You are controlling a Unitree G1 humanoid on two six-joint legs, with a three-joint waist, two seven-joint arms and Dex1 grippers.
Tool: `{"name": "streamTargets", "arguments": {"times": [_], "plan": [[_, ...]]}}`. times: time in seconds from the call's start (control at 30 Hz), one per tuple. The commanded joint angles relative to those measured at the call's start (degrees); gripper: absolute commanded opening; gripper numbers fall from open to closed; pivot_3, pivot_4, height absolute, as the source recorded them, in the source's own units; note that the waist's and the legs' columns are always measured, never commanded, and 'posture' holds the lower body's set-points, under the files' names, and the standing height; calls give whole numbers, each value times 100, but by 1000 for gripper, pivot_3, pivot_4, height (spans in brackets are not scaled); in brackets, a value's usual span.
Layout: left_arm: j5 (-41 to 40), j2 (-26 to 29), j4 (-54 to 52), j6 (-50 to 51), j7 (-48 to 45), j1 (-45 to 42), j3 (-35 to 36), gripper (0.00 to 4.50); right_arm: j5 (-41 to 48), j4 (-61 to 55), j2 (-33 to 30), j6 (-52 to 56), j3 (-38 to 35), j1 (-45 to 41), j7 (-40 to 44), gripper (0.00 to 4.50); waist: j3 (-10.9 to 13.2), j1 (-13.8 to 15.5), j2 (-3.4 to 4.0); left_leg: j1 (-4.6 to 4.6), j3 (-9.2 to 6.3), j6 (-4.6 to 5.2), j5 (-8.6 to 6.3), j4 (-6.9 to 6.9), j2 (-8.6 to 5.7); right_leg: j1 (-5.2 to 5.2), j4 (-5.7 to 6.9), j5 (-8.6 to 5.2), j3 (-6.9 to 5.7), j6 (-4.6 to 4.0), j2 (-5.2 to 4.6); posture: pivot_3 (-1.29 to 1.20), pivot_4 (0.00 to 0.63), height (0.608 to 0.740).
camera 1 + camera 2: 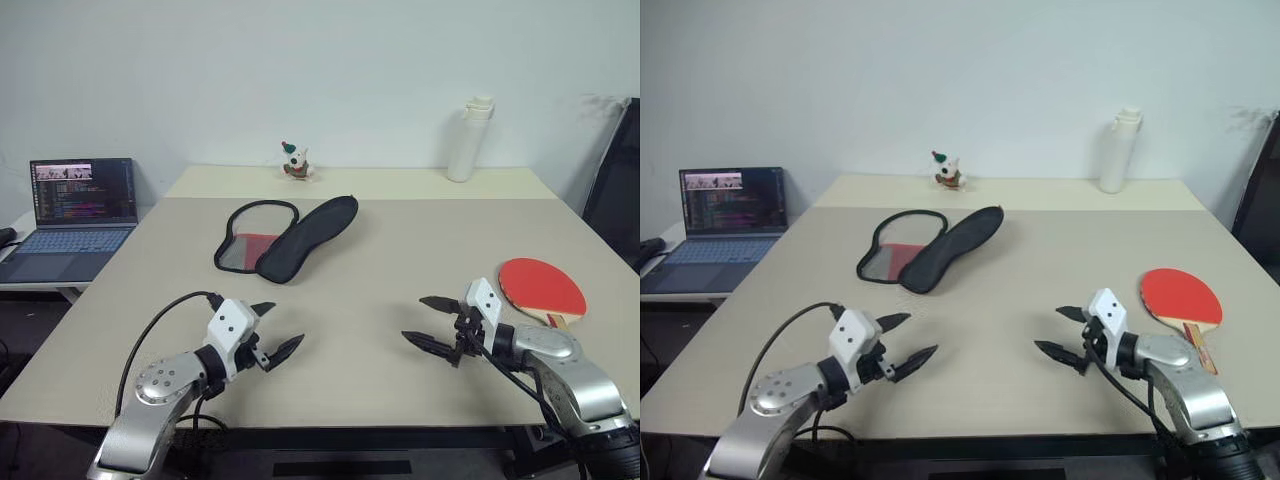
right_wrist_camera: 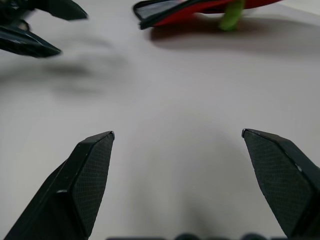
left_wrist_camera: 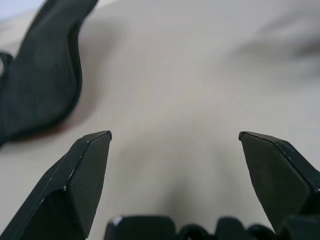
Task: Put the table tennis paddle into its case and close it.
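Note:
The table tennis paddle lies flat at the right side of the table, red face up, its wooden handle pointing toward the near edge. The case lies unzipped and spread open in the middle of the table, its black lid folded to the right and a red panel showing inside. My right gripper is open just left of the paddle, pointing toward the table's middle. My left gripper is open near the front left, well short of the case. Both hold nothing.
A white bottle and a small toy figure stand at the far edge of the table. A laptop sits open on a side desk to the left. A dark flat panel stands at the right.

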Motion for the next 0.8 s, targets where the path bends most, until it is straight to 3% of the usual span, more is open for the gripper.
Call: {"name": "streamTargets", "arguments": {"times": [0.03,0.33,0.5,0.8], "plan": [[-9,-55,-207,-69,99,-81,32,4448,127,-333,-266,181,-226,87,25,4500,0,2,0,0,-1,0,0,2,-1,1,0,0,-1,0,0,0,150,740],[-210,-151,479,-115,-181,-853,58,4448,334,-850,-493,623,-465,89,-268,4500,-1,9,-1,5,5,0,0,7,-6,7,0,3,-5,5,2,0,150,740],[-209,-5,1312,-109,-439,-1666,106,4448,321,-1000,-319,643,-411,66,-514,4500,-1,4,-2,4,9,0,0,7,-7,7,0,3,-8,6,6,0,150,740],[537,-343,3583,-1268,-485,-3211,-365,4448,243,-859,-118,415,-402,-45,-678,4500,-1,12,-4,-1,12,0,0,8,-13,6,-3,6,-8,10,6,0,150,740]]}}
